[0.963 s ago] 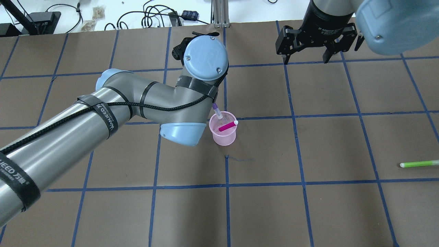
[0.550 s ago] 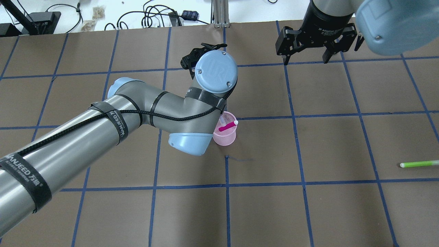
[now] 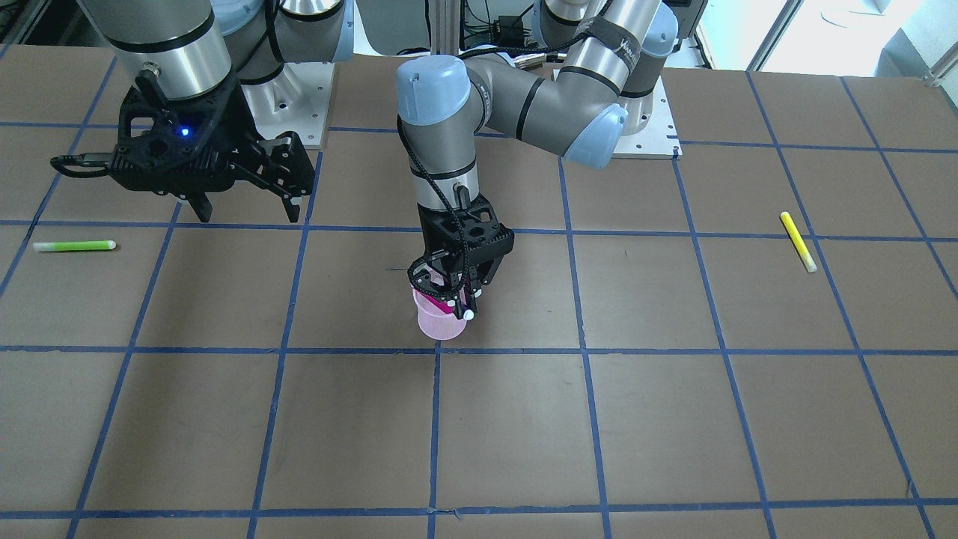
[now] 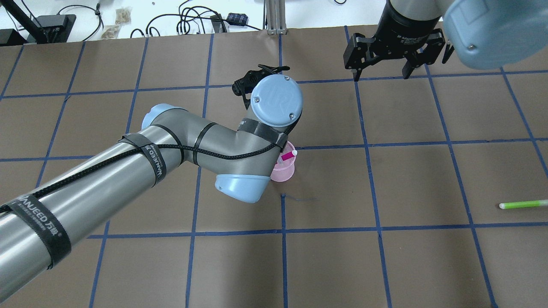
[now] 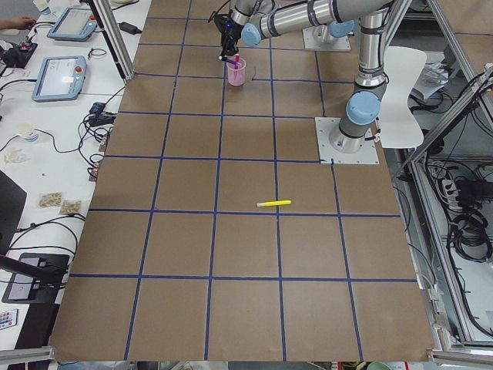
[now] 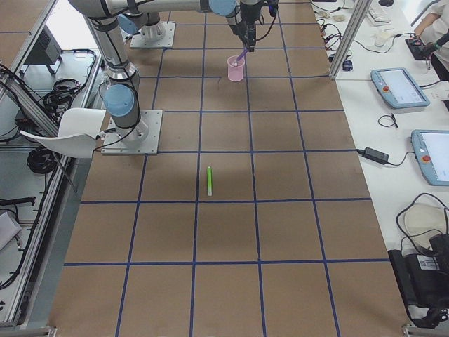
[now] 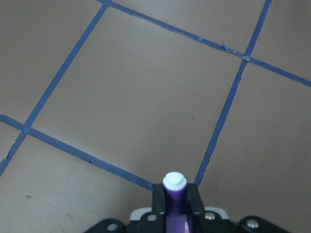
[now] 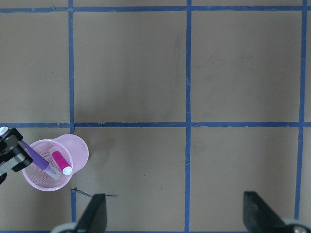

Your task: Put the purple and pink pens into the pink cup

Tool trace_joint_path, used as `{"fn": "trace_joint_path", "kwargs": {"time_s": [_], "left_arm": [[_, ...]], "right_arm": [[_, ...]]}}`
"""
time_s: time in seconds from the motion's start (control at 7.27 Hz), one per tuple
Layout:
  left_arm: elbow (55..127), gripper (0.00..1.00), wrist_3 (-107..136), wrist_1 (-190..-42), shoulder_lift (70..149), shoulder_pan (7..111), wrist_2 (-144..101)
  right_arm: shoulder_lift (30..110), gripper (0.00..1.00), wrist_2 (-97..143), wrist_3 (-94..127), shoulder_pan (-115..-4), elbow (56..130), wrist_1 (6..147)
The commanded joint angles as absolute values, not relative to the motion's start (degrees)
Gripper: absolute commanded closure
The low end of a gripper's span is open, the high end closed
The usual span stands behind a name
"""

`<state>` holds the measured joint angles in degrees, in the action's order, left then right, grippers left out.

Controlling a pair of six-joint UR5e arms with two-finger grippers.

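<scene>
The pink cup point(image 4: 286, 172) stands upright near the table's middle; it also shows in the right wrist view point(image 8: 77, 150) and the front view point(image 3: 435, 323). The pink pen point(image 8: 60, 162) leans inside it, its white tip at the rim point(image 4: 293, 152). My left gripper point(image 3: 455, 293) is right above the cup, shut on the purple pen point(image 7: 174, 194). That pen slants down into the cup's mouth point(image 8: 38, 156). In the overhead view the left wrist hides the gripper and the purple pen. My right gripper point(image 4: 383, 64) is open and empty, high over the far right of the table.
A green pen point(image 4: 522, 204) lies on the table at the robot's right, also in the front view point(image 3: 73, 245). A yellow pen point(image 3: 798, 241) lies at the robot's left. Brown paper with a blue tape grid covers the table. Cables lie beyond the far edge.
My left arm has moved a little lower over the cup, with the purple pen. The wrist now covers the pen and half of the cup. The right arm has not moved.
</scene>
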<state>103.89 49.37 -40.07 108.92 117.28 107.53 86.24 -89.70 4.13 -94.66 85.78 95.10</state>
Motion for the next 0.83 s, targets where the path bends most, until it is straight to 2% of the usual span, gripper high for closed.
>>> {"fn": "trace_joint_path", "kwargs": {"time_s": [0.0, 0.14, 0.28, 0.69], "left_arm": [[104.24, 0.56, 49.31, -39.99, 108.9, 117.33, 107.4], [104.24, 0.09, 49.39, -39.9, 108.9, 117.33, 107.4], [103.98, 0.0, 49.48, -39.9, 108.9, 117.33, 107.32], [102.58, 0.0, 45.65, -40.6, 106.8, 116.2, 107.14]], "right_arm": [[86.22, 0.0, -89.65, 4.13, -94.66, 85.78, 95.18], [86.31, 0.0, -89.65, 4.13, -94.75, 85.78, 95.19], [86.31, 0.0, -89.65, 4.13, -94.75, 85.78, 95.19], [86.4, 0.0, -89.65, 4.13, -94.75, 85.78, 95.27]]}}
